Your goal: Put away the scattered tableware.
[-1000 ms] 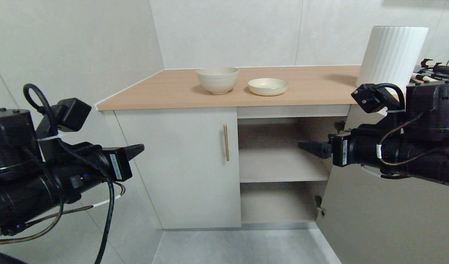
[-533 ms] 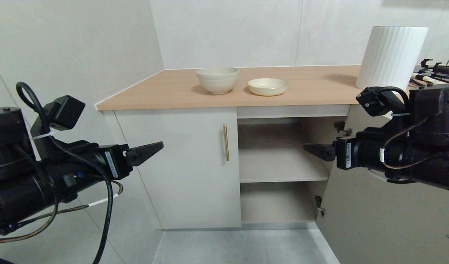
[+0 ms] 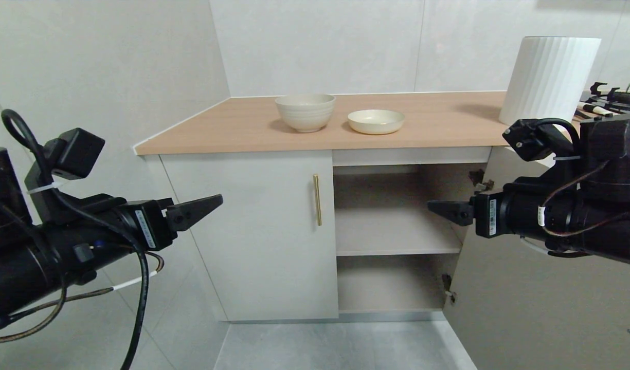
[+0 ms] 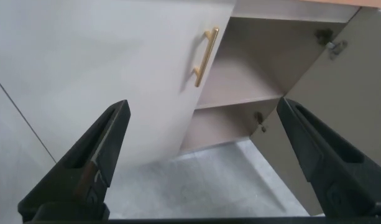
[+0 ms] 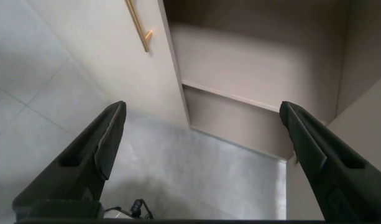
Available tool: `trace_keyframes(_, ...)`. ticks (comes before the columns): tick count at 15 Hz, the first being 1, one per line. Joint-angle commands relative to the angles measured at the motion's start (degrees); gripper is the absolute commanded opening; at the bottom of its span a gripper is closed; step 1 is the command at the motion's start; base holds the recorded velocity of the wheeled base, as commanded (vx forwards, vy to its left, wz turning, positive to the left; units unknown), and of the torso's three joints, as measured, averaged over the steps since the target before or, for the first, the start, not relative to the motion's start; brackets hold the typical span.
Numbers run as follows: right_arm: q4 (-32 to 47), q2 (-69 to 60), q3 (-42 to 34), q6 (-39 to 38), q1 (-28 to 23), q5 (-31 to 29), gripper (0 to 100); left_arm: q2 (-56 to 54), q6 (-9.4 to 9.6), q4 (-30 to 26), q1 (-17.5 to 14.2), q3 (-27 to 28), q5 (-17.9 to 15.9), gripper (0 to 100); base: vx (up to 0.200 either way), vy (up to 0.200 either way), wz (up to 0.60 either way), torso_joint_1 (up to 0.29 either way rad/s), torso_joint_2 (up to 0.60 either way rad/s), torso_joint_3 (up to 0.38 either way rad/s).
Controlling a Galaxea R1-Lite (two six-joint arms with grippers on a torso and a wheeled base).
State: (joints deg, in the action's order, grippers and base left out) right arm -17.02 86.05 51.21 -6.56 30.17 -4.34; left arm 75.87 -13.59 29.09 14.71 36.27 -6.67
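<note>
Left tool (image 3: 207,204): black wedge-shaped fingers spread wide, level before the matte white cabinet door (image 3: 253,231); farther open than a second earlier. Right tool (image 3: 441,209): likewise spread, beside the open compartment's smooth shelf (image 3: 392,231); barely shifted. Slim brass bar handle (image 3: 318,199). Ribbed cream bowl (image 3: 305,111) and shallow glossy dish (image 3: 376,121) side by side on the wood-grain desk (image 3: 217,131), unchanged.

We see soft, bright light; the bowl (image 3: 305,111) and the white cylinder (image 3: 550,79) at the right end of the countertop (image 3: 232,128) throw faint shadows leftward; the upper compartment of the open cabinet (image 3: 253,231) lies dim.
</note>
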Motion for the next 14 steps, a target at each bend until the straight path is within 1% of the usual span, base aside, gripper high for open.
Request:
trace_keyframes(1,-0.03,-0.10,-0.06,-0.03,0.50,0.03,100,-0.20,-0.03,-0.08,-0.30,0.30,-0.10,100,0.200,0.000,0.00,0.002,0.00,0.002)
trace_keyframes(4,-0.03,-0.01,-0.15,-0.03,0.59,0.03,100,-0.11,-0.03,-0.08,-1.27,0.38,-0.28,100,0.200,0.000,0.00,-0.001,0.00,0.004)
trace_keyframes(12,1.46,-0.89,0.03,-0.91,1.29,0.47,100,-0.11,-0.03,0.09,-1.35,0.38,-0.28,100,0.200,0.000,0.00,0.005,0.00,0.001)
trace_keyframes(14,1.73,-1.85,-0.24,-1.97,2.96,0.47,100,-0.46,-0.03,0.18,-1.35,0.38,-0.28,100,0.000,0.000,0.00,0.000,0.00,0.000)
